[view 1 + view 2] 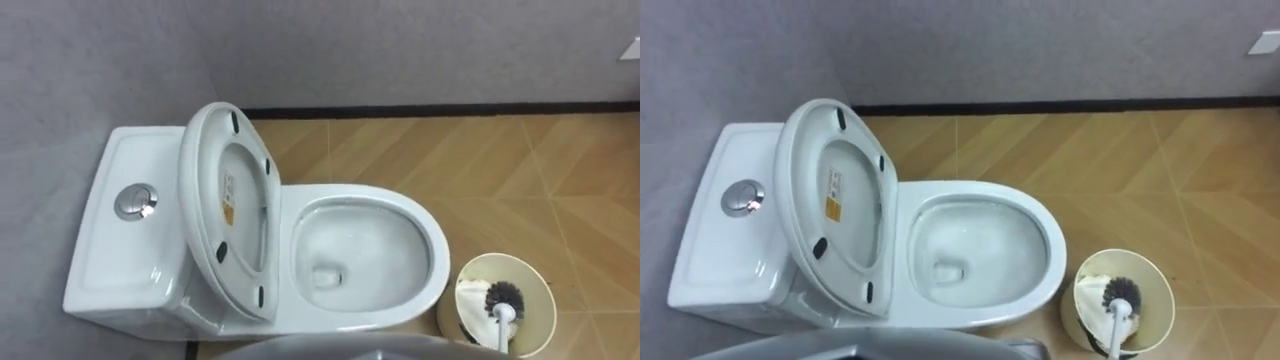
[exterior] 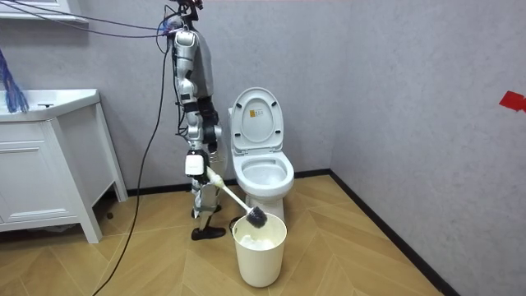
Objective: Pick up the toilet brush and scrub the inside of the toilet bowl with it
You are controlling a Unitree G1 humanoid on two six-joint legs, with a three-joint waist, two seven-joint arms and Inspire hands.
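Right hand point(image 2: 197, 167) clenched on the toilet brush point(image 1: 504, 297); bristle head at the waste bin point(image 2: 260, 259).

In the room view I see the robot standing just left of the toilet point(image 1: 430, 240), left of centre frame, with the right hand low at its side, grasping the top of the brush handle. The handle slants down and to the right to the dark bristle head, which sits over the bin's mouth at rim height; I cannot tell whether it touches the white liner. In the eye views the bin lies at lower right, just beside the bowl. Seat and lid point(image 1: 225, 200) stand raised against the cistern point(image 1: 105, 260) at left, the flush button point(image 1: 135, 202) on top. The bowl is open at centre frame.
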